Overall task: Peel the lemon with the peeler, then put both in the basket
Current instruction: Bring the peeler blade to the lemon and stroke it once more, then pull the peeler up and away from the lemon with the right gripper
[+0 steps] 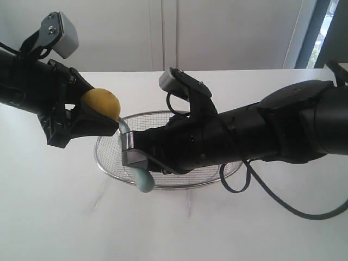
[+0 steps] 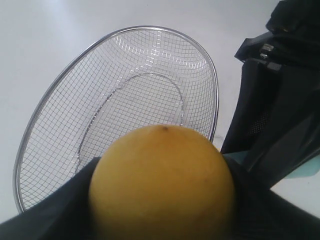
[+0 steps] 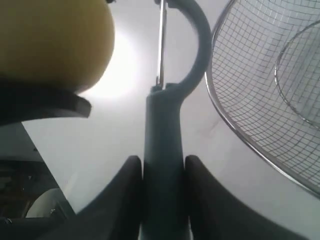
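White desk (image 1: 54, 217) carries the basket (image 1: 103, 157), a shallow oval of silver wire mesh with a thin rim, lying flat with nothing inside it; the left wrist view shows its mesh bare (image 2: 165, 30).

Black and bulky, the right arm (image 1: 261, 130) reaches across above the basket from its right side, covering most of the bowl. The left arm (image 1: 27, 81) stays outside the basket, beyond its left rim.

The left jaws are clenched on the lemon (image 1: 101, 102), one finger above and one below. The fruit hangs clear of the desk, just outside and above the basket's left rim. Its yellow skin looks whole in the left wrist view (image 2: 162, 185).

The right jaws are clamped on the peeler (image 1: 144, 182), pinching the pale teal handle on both sides (image 3: 162, 140). The handle's rounded end hangs in front of the basket's near-left rim, and the curved blade head rises toward the lemon's underside, just beside it. Whether blade and skin touch I cannot tell.
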You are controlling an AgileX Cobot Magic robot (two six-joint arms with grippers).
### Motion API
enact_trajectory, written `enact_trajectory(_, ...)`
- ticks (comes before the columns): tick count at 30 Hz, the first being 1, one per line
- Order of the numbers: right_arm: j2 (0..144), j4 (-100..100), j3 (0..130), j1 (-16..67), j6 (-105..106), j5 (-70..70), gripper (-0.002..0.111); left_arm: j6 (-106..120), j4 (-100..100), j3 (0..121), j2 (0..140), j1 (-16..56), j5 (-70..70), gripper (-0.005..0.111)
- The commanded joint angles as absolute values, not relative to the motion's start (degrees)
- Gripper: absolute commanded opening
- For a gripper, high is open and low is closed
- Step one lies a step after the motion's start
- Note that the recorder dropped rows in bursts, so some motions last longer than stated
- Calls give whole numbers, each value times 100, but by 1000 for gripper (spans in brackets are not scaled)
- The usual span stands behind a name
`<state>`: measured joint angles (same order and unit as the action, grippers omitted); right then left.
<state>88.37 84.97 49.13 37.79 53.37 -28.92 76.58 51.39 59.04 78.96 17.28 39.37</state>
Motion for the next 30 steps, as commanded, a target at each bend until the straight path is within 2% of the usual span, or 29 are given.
enact_trajectory(1,8830,8555,4958,3797,5379,-2947,0,7623,5312,5871,7864,1738,4009,0)
enact_trajectory(30,8072,8459,4958,3764,5379,-2611,0,7623,5312,5871,7864,1738,4021,0)
